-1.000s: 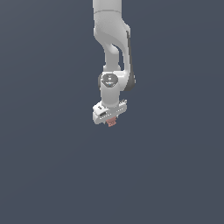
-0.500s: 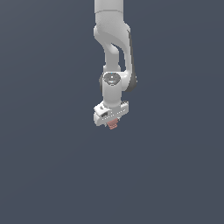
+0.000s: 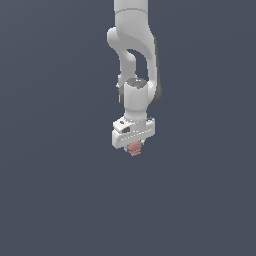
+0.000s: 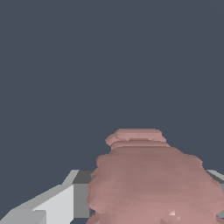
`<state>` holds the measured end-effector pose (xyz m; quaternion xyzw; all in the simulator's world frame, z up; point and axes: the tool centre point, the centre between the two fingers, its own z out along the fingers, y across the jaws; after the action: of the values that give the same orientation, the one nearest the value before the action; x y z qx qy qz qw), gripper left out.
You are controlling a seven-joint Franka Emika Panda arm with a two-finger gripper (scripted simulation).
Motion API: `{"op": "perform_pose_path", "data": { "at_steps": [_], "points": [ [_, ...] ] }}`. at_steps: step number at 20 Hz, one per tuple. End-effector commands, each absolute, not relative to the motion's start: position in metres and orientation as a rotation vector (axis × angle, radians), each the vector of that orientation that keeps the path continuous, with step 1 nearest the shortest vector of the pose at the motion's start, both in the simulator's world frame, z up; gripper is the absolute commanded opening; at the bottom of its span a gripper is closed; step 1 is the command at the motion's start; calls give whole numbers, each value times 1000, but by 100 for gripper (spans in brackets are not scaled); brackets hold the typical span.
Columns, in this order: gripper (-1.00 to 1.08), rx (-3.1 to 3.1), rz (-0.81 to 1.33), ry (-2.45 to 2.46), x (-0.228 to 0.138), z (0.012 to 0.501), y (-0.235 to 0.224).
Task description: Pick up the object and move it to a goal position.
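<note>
A plain slate-grey backdrop [image 3: 50,200] fills both views, with no table edge, shadow or goal marker to be seen. Against it the white jointed arm [image 3: 134,40] comes in from twelve o'clock in the exterior view and hangs straight down, wrist pointed toward six; that vertical pose looks suited to carrying a load without tipping it. At its end sits the white block-shaped gripper [image 3: 134,148], broader than what it carries. Its jaws appear drawn in close on the small lumpy pinkish-red object [image 3: 134,149] with ridged, layered lobes, which pokes out just below the gripper body at six o'clock. In the wrist view the object [image 4: 151,183] looms large, flanked by a grey-white finger [image 4: 57,203] at about eight o'clock, touching or nearly so. The exact contact line is hidden by the lobes. Judging from this, the pick-up is done and the carry is under way; how far the goal lies cannot be told.
</note>
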<state>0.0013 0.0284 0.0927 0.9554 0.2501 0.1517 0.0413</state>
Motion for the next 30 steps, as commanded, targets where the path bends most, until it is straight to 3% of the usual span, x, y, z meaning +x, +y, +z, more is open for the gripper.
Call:
{"op": "perform_pose_path", "data": {
  "at_steps": [1, 13, 30],
  "points": [
    [-100, 2890, 570, 756, 20, 108, 38],
    [-100, 2702, 987, 699, 83, 189, 74],
    [-100, 2403, 1427, 607, 122, 306, 116]
  ]
}}
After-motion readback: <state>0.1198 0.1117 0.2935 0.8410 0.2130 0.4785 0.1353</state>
